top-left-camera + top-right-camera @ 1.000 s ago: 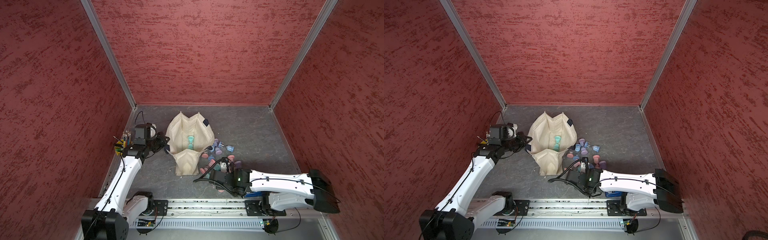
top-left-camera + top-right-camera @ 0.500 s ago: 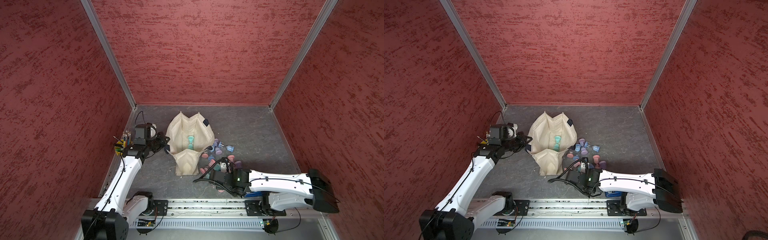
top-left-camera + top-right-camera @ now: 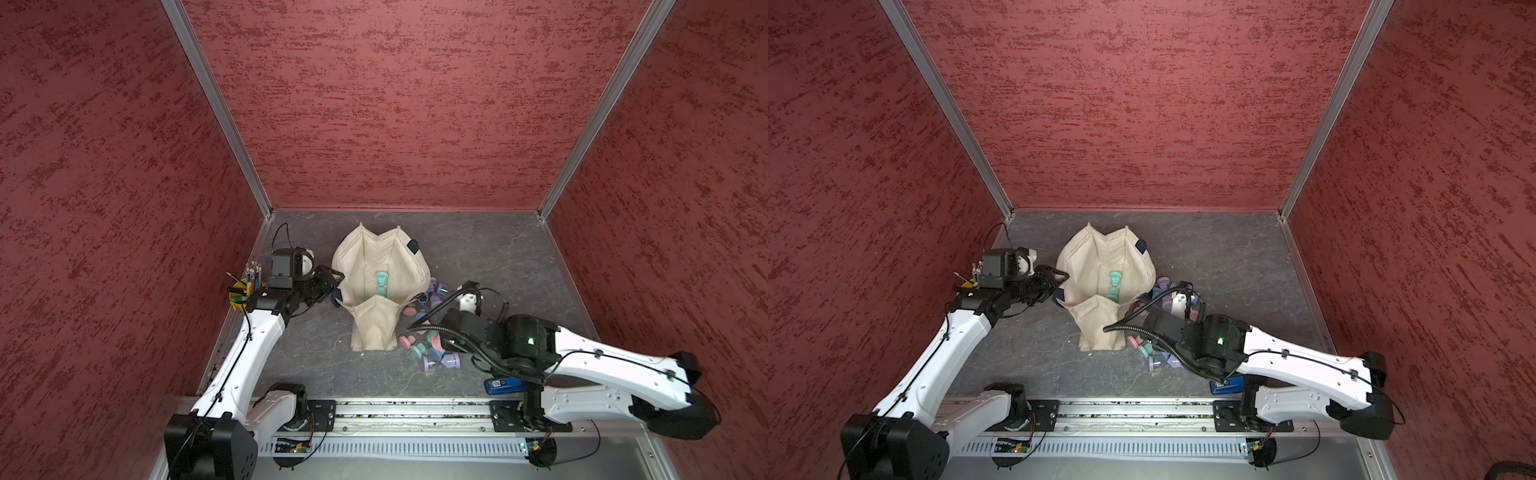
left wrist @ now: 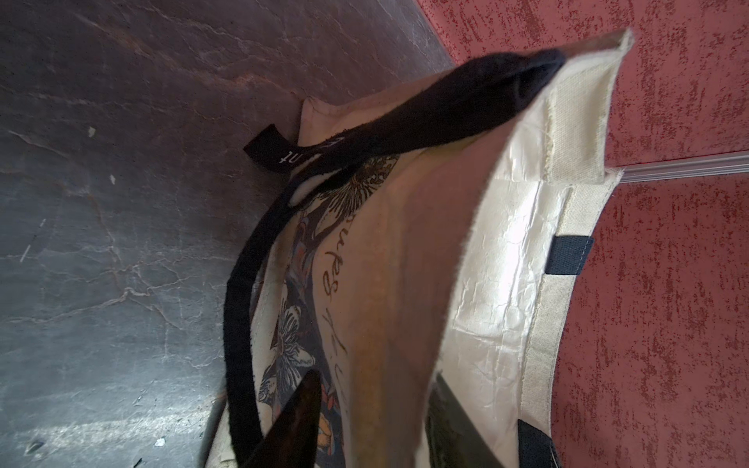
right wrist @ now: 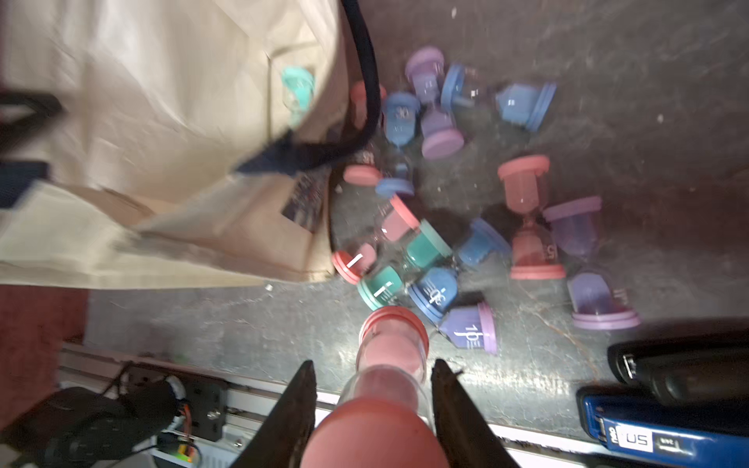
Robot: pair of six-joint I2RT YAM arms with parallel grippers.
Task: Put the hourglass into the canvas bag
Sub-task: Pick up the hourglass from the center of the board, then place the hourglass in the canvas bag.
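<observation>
The cream canvas bag (image 3: 401, 266) (image 3: 1086, 266) lies open in mid floor in both top views, with a teal hourglass (image 3: 380, 285) (image 3: 1113, 286) inside it. My left gripper (image 3: 330, 279) (image 4: 375, 381) is at the bag's left rim, open, its jaws standing either side of the bag's wall (image 4: 405, 283) next to the dark strap (image 4: 243, 283). To the right of the bag, well above the floor, my right gripper (image 5: 375, 364) (image 3: 434, 343) is shut on a pink hourglass (image 5: 389, 352). It points toward the scattered hourglasses.
Several loose hourglasses (image 5: 429, 251) (image 3: 434, 291) in pink, blue, purple and teal lie right of the bag. A yellow pencil cup (image 3: 240, 293) stands by the left wall. A blue stapler (image 3: 500, 384) (image 5: 648, 439) lies near the front rail, under my right arm.
My left gripper's jaws have parted on the bag's rim, where they were closed before. The right gripper with the pink hourglass has risen.
</observation>
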